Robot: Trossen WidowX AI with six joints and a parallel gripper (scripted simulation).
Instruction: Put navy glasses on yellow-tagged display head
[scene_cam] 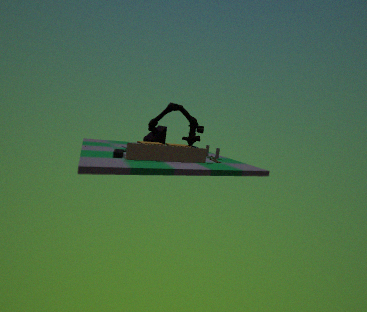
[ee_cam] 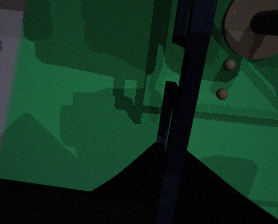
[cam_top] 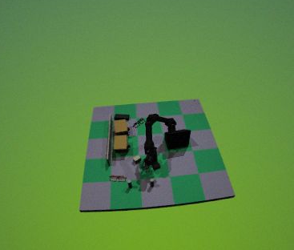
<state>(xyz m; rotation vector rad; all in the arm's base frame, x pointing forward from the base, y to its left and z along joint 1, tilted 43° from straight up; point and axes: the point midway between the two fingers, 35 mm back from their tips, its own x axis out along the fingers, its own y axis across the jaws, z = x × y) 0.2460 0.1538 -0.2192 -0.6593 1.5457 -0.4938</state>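
My gripper (cam_top: 147,165) hangs low over the checkered floor and is shut on the navy glasses (ee_cam: 186,90). In the wrist view the dark navy frame runs upright through the middle, with two small round nose pads (ee_cam: 225,79) to its right. A round tan display head top (ee_cam: 252,26) shows in the upper right corner of that view, apart from the frame. In the top view two small display heads (cam_top: 130,184) (cam_top: 151,183) stand on dark posts just in front of the gripper. I cannot tell which one carries the yellow tag. The gripper also shows in the exterior view (scene_cam: 193,140).
A tan pair of glasses (cam_top: 119,178) lies left of the heads. A small cream block (cam_top: 137,159) sits beside the arm. A wooden rack (cam_top: 119,135) with a long rail stands to the left, another pair of glasses (cam_top: 138,122) to its right, and a black box (cam_top: 178,139) to the right.
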